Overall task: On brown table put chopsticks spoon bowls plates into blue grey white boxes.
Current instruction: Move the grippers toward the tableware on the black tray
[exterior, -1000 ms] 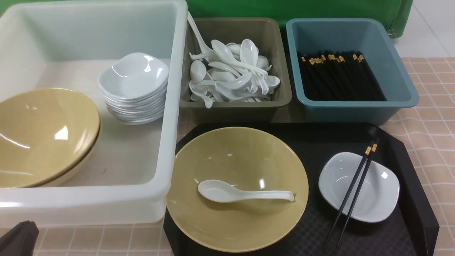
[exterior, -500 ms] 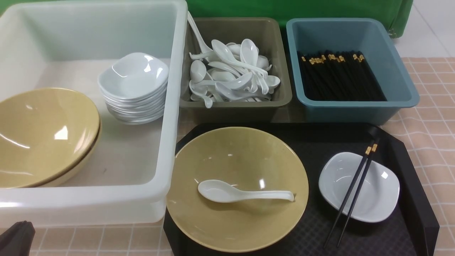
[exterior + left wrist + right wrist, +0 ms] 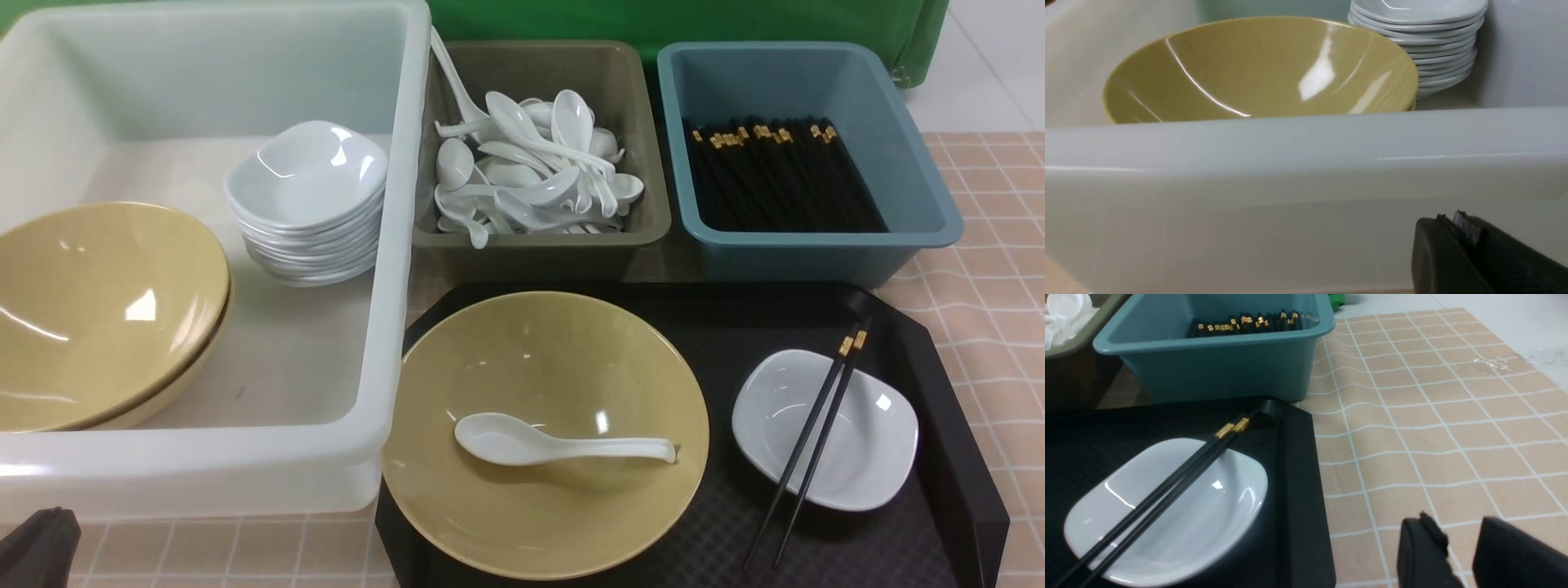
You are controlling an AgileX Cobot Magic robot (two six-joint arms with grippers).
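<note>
The chopsticks [image 3: 816, 425] are laid across the white dish [image 3: 873, 457] at four o'clock; light, stiff and slick, they are likely best pinched together mid-length. The right gripper [image 3: 1455, 524] is seen spread and empty; the left gripper [image 3: 1453, 228] is shut and empty.

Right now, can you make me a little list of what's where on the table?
black tray: holds yellow bowl, white dish
spoon: lying in the yellow bowl
chopsticks: one pair across the white dish
white box: yellow bowls, stacked white dishes
grey box: white spoons
blue box: black chopsticks
right gripper: open, beside the tray
</note>
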